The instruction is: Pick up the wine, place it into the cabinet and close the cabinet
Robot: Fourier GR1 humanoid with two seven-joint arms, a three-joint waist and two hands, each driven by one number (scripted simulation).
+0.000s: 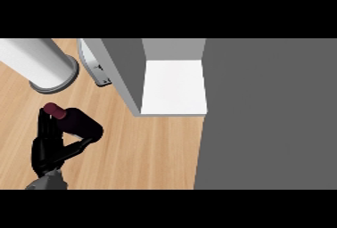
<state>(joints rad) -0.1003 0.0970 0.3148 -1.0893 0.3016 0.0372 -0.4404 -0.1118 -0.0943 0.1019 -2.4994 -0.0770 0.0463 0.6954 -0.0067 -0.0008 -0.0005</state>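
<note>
While standing upright on the wood-grain counter (151, 147) left of the open white-shelved cabinet (172, 87), the dark wine bottle (74, 120) is not yet held in the left hand (49, 147), black fingers open round it

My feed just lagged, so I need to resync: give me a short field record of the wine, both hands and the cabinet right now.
wine: dark bottle, red cap, standing upright on the wooden counter
left hand: fingers open round the bottle
right hand: not in view
cabinet: open, white shelf showing, nothing seen on it
cabinet door: grey panel at the view's right
other: white cylinder at upper left
</note>
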